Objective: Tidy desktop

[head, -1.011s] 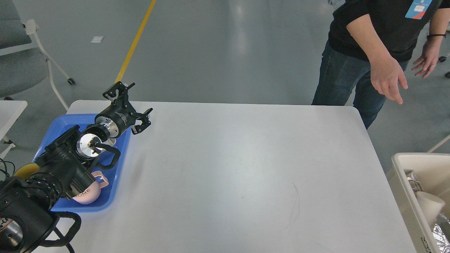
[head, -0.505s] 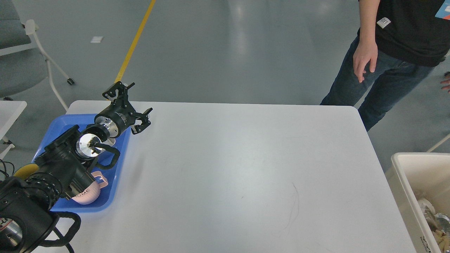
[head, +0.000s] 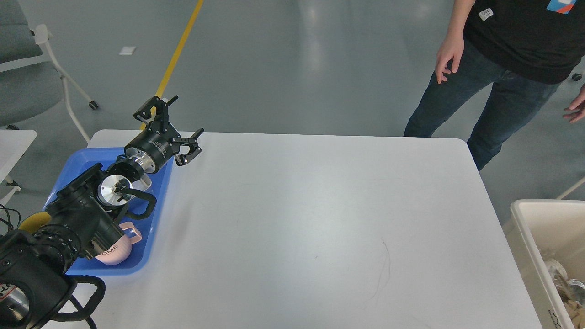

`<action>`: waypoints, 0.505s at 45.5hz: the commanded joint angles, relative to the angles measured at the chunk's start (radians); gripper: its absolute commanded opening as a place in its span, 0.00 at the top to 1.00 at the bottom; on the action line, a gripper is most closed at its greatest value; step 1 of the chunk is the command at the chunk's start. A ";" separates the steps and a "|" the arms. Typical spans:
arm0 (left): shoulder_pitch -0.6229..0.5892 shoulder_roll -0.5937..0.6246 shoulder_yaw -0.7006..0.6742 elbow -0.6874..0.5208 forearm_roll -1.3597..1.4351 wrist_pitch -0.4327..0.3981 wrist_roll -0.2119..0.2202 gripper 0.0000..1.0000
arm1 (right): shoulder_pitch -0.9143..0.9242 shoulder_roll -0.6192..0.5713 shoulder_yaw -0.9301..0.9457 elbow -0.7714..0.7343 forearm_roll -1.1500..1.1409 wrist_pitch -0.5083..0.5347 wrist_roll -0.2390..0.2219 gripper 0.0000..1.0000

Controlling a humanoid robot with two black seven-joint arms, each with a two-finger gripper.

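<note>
The desktop (head: 311,214) is a wide white tabletop with rounded corners and faint dark scratches; its surface is bare but for a blue tray at the left end. My left arm comes in from the lower left, and my left gripper (head: 176,123) hangs open and empty above the table's far left corner, just past the blue tray (head: 157,201). The tray holds a pink cup (head: 116,249) marked HOME and a yellow thing (head: 28,221), both partly hidden by my arm. My right gripper is out of view.
A cream bin (head: 532,237) with foil and crumpled rubbish stands off the table's right edge. A person (head: 507,68) in a black shirt and jeans stands beyond the far right corner. A small white side table (head: 13,144) and a chair are at the left.
My left gripper has risen slightly and shifted a little right, still open. The person has stepped back and straightened. The cream bin's contents have shifted, and the white cup seen in it earlier no longer shows.
</note>
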 commanded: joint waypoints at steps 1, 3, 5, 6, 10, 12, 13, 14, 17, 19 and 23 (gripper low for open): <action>0.003 0.002 0.001 0.002 0.001 -0.018 -0.010 0.03 | 0.103 0.057 -0.009 0.007 -0.002 -0.013 -0.003 0.00; 0.003 0.006 0.001 0.002 0.001 -0.018 -0.010 0.03 | 0.129 0.096 -0.009 0.010 -0.001 0.005 0.003 0.00; 0.002 0.008 0.001 0.002 0.001 -0.018 -0.010 0.03 | 0.145 0.113 -0.009 0.016 -0.001 0.016 0.003 0.00; 0.000 0.009 0.001 0.002 0.001 -0.016 -0.010 0.03 | 0.154 0.123 -0.009 0.020 -0.001 0.025 0.005 0.00; -0.007 0.012 0.001 0.002 0.001 -0.010 -0.008 0.03 | 0.194 0.177 -0.004 0.083 0.001 0.085 0.014 0.00; -0.007 0.012 0.001 0.002 0.001 -0.007 -0.008 0.03 | 0.198 0.199 0.005 0.122 0.004 0.105 0.018 0.00; -0.009 0.012 0.001 0.002 0.001 -0.005 -0.008 0.03 | 0.198 0.203 0.007 0.143 0.009 0.110 0.021 0.00; -0.009 0.012 0.001 0.002 0.001 -0.002 -0.010 0.03 | 0.198 0.209 0.010 0.160 0.015 0.114 0.023 0.00; -0.010 0.008 0.001 0.002 0.001 0.005 -0.010 0.03 | 0.198 0.225 0.040 0.195 0.019 0.115 0.034 0.00; -0.010 0.006 0.001 0.002 0.001 0.008 -0.010 0.03 | 0.198 0.252 0.075 0.211 0.019 0.116 0.043 0.00; -0.007 0.003 0.001 0.002 0.001 0.013 -0.010 0.03 | 0.200 0.312 0.152 0.218 0.019 0.119 0.051 0.00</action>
